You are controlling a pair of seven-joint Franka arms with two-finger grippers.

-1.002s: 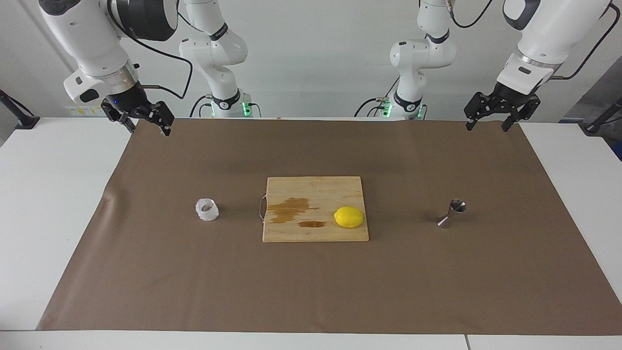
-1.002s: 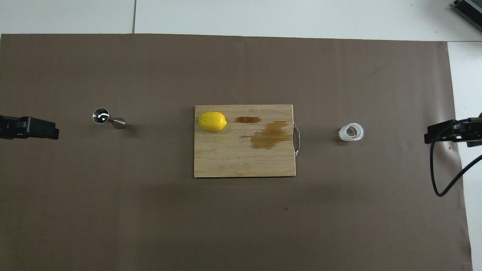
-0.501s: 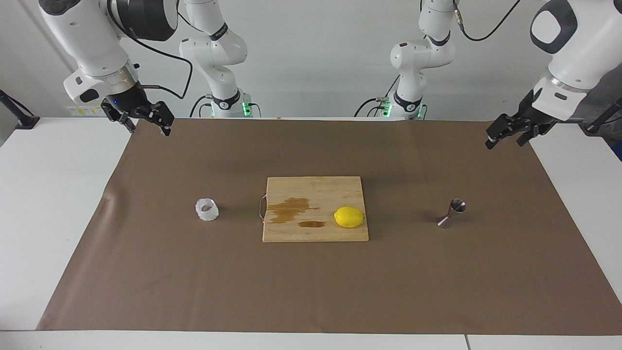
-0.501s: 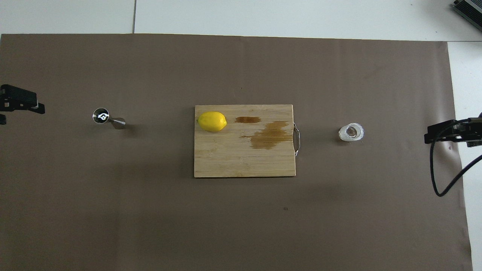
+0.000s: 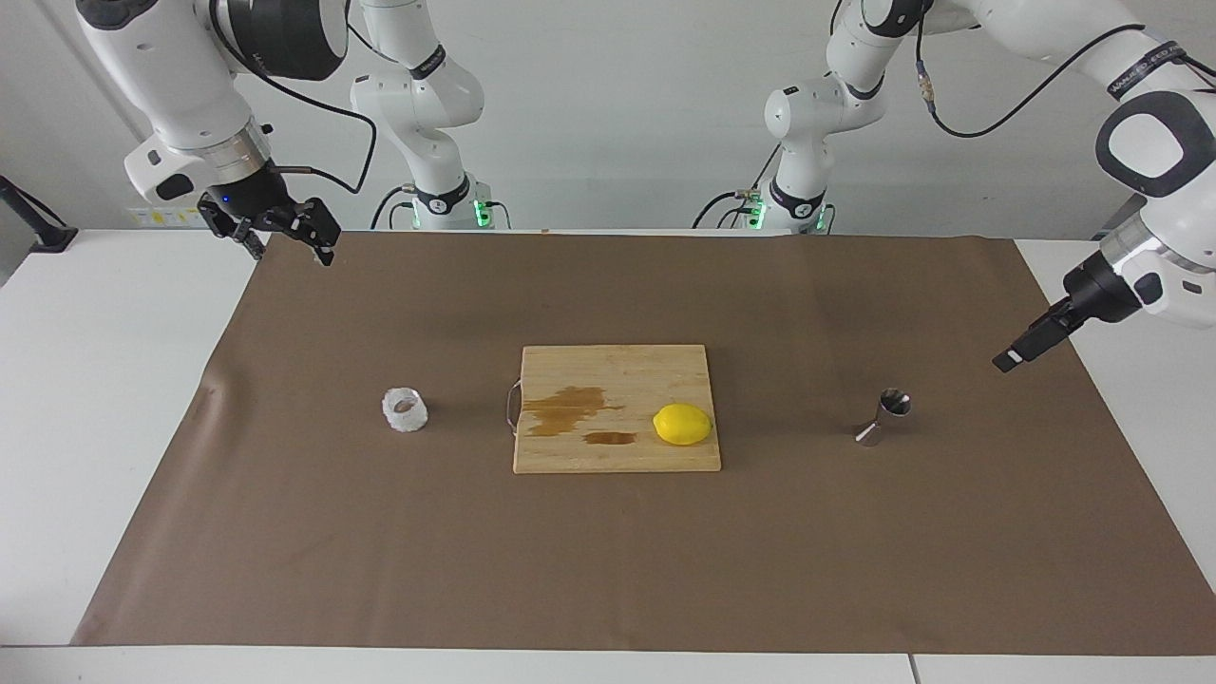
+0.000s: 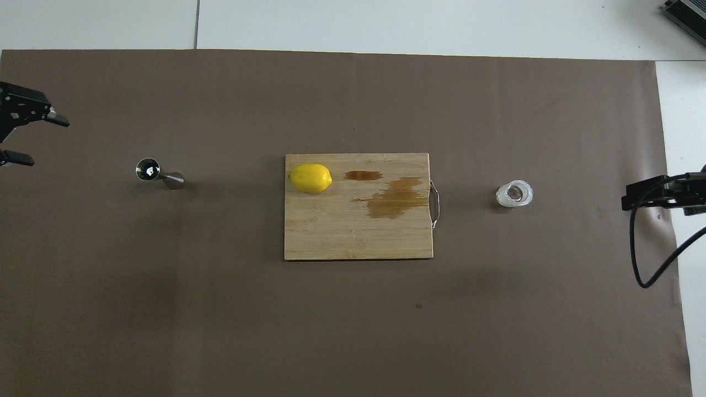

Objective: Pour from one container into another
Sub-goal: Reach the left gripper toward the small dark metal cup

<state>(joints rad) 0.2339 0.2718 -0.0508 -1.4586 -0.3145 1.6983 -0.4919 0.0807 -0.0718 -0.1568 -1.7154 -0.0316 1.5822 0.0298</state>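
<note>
The whitish crinkled cup (image 5: pixel 405 410) stands upright on the brown mat (image 5: pixel 608 551) toward the right arm's end of the desk, just beside the handle edge of the cutting board (image 5: pixel 616 451), on which a lemon (image 5: pixel 682 424) lies near the corner toward the left arm. The steel jigger (image 5: pixel 883 416) stands on the mat toward the left arm's end, well apart from the board. The left gripper (image 6: pixel 25 135) hangs with fingers spread over the mat's edge near the jigger, holding nothing, while the right gripper (image 5: pixel 282 237) waits, fingers spread and empty, over the mat's edge at the right arm's end.
</note>
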